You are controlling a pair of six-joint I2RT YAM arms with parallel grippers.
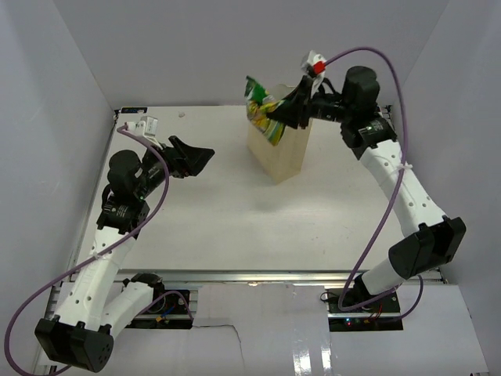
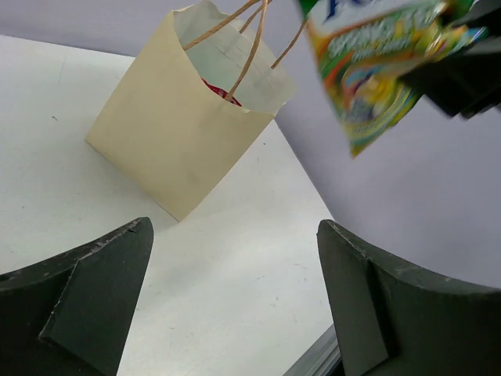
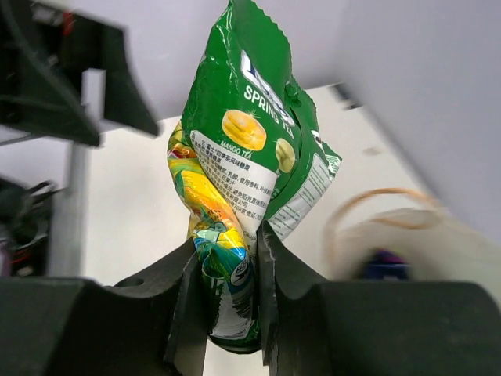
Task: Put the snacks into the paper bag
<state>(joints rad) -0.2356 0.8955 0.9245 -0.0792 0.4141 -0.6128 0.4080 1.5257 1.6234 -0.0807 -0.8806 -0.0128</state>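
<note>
We look down on a white table [image 1: 235, 223] with pale walls [image 1: 70, 94] around it and two white-and-black arms rising from its near edge.

At the left, the left end effector [image 1: 193, 157] hangs over bare table, well apart from everything else. Its two dark fingers [image 2: 94, 290] are spread wide with nothing between them.

Toward the middle and far side stands the paper bag [image 1: 279, 155], tan, upright and open at the top. Its thin twisted handles [image 2: 249, 47] stick up from the mouth. The left wrist view shows something red [image 2: 221, 92] lying inside the bag (only a sliver is visible, so we cannot tell which snack it is). The right wrist view shows a dark blue-purple shape down in the blurred mouth.

At the right, the right arm reaches over from the right side of the bag. The right end effector [image 1: 286, 117] is pinching the green-yellow packet [image 3: 235, 149] by its middle, and the fingers press the foil into a crumpled waist. The packet sticks out of the grip with its printed face toward the wrist camera. It is in the air just beside the bag's open top, above the rim and not inside.
</note>
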